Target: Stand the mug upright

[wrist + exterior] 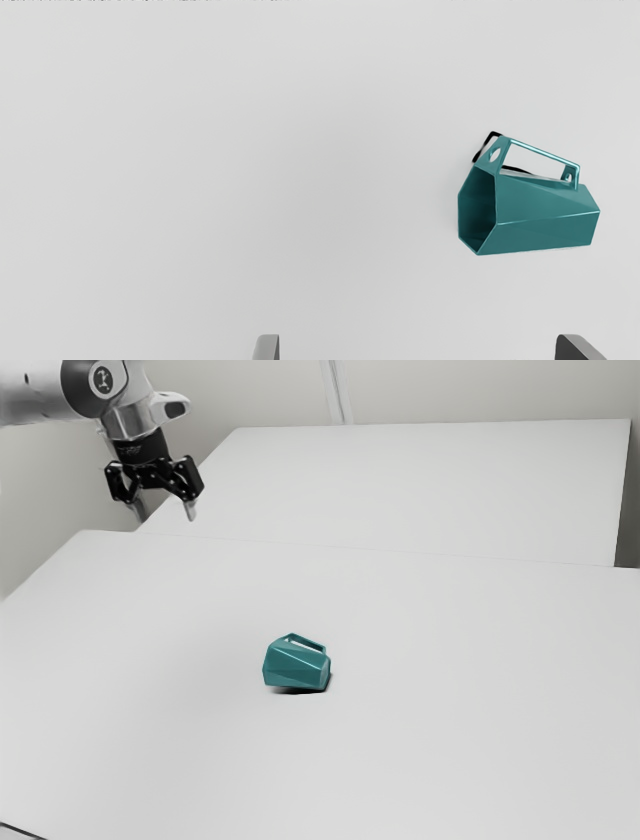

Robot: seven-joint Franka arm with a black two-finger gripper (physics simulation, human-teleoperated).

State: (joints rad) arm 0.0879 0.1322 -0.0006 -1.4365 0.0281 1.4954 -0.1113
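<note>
Teal faceted mug (295, 667) lies on its side on the white table (150, 750), a little below and to the left of the middle of the exterior view's frame. Its wider end points to the exterior view's left and its narrower end to the exterior view's right, with the angular handle (310, 644) along its upper edge. Just under the body, a thin dark shadow (300, 691) marks the tabletop.

At the upper left of the same frame, the white arm (40, 395) comes in and ends in the black gripper (165, 512), which hangs well apart from the mug. Pale grey walls (240, 390) stand behind, and a second broad white surface (430, 490) takes up the upper right beyond the table. A thin dark line (22, 831) crosses the lower left corner.

In the wrist view, the gripper (417, 346) has its two grey fingers (266, 347) spread wide, with bare tabletop showing between them and neither one touching the mug. The mug lies beyond the fingertips, more nearly in line with one finger than with the other. Its open mouth (476, 212) faces toward the other finger's side, showing the dark teal hollow within. The handle runs lengthwise along the side of the body farther from the fingertips, with a round hole through each end piece, and a black shadow of it falls on the table beside the mouth.
</note>
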